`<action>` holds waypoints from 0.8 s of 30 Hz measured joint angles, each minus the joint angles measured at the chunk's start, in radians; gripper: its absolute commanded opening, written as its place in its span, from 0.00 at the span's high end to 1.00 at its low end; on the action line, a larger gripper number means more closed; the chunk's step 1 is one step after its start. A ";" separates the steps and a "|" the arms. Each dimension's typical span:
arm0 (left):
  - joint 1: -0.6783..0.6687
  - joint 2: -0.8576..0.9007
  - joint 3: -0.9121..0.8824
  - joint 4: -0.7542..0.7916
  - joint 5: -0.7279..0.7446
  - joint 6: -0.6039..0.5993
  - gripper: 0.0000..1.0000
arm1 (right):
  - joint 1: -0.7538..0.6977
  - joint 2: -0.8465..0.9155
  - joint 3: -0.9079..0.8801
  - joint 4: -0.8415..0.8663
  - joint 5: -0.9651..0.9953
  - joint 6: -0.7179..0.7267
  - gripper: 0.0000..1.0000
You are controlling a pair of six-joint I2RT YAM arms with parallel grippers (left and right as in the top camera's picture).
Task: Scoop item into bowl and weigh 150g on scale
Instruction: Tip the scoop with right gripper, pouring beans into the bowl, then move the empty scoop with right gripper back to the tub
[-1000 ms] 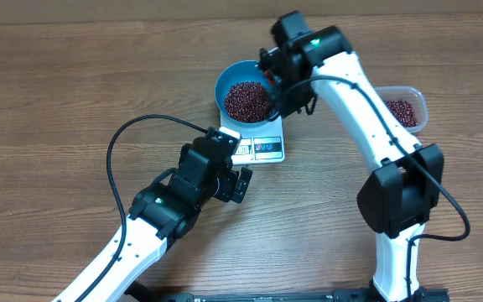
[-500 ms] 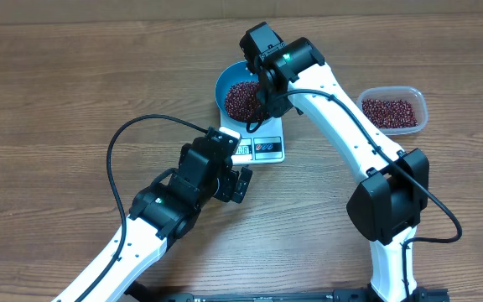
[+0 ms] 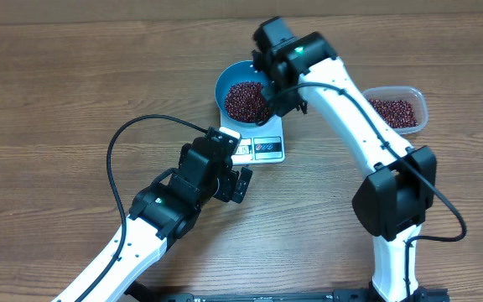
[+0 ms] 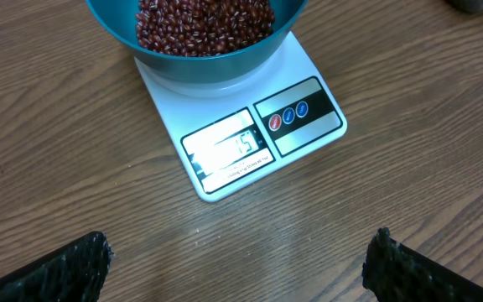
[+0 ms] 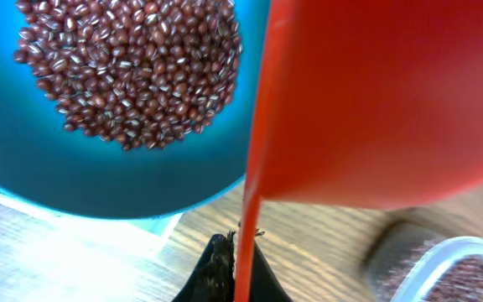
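Observation:
The blue bowl stands on the white scale and holds a heap of dark red beans. My right gripper hovers over the bowl's right rim, shut on the thin handle of a red scoop. The scoop's smooth outer side faces the wrist camera, to the right of the bowl and its beans; what it holds is hidden. My left gripper rests open in front of the scale, fingers far apart over bare wood, below the bowl.
A clear plastic container with more beans stands right of the scale, also seen blurred in the right wrist view. The scale's display is lit, digits unreadable. A black cable loops left of the left arm.
The right gripper swung left over the bowl with the scoop, then came back a little to the right. The left arm has not moved.

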 measured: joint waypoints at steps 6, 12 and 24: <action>0.000 0.000 0.000 0.000 0.000 0.000 0.00 | -0.124 -0.042 0.000 -0.044 -0.193 -0.011 0.96; 0.000 0.000 0.000 0.000 0.000 0.000 0.01 | -0.298 -0.168 0.000 -0.147 -0.322 -0.011 0.96; 0.000 0.000 0.000 0.000 0.000 0.000 0.00 | -0.687 -0.259 0.008 -0.326 -0.432 -0.011 0.96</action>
